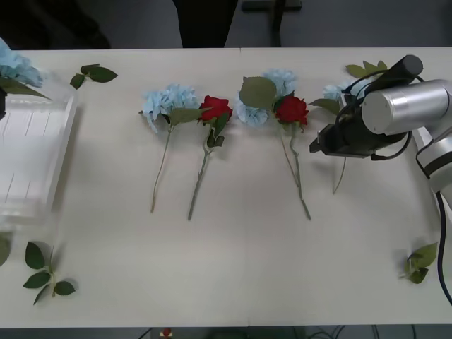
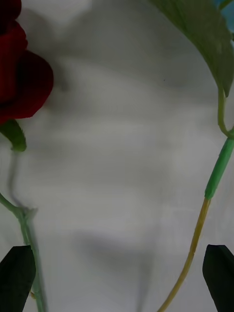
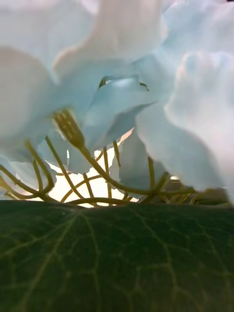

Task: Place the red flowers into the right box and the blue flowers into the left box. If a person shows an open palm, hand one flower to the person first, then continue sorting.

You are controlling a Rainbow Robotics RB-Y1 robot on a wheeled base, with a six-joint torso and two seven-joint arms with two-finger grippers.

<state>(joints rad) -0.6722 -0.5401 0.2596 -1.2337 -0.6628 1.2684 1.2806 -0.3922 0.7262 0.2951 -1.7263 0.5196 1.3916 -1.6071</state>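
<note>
- The right claw (image 1: 316,145) is held open low over the bench (image 1: 240,261), its fingers (image 2: 17,275) straddling a blue flower's stem (image 2: 197,234).
- The left claw is shut; blue petals (image 3: 122,73) are pressed against its camera.

The pale surface (image 1: 240,254) carries a loose row of flowers across its middle, stems pointing toward the robot. From the left: a blue flower (image 1: 166,101), a red flower (image 1: 215,108) just beside it, a second blue flower (image 1: 272,88) with a big green leaf over it, then a second red flower (image 1: 292,109) touching that one. Farther right lies a third blue flower (image 1: 333,91) — partly hidden under the arm. A clear box (image 1: 32,152) sits at the left edge. Loose leaf sprigs lie scattered — one far left (image 1: 93,73), one near left (image 1: 46,274), one near right (image 1: 421,263).
</note>
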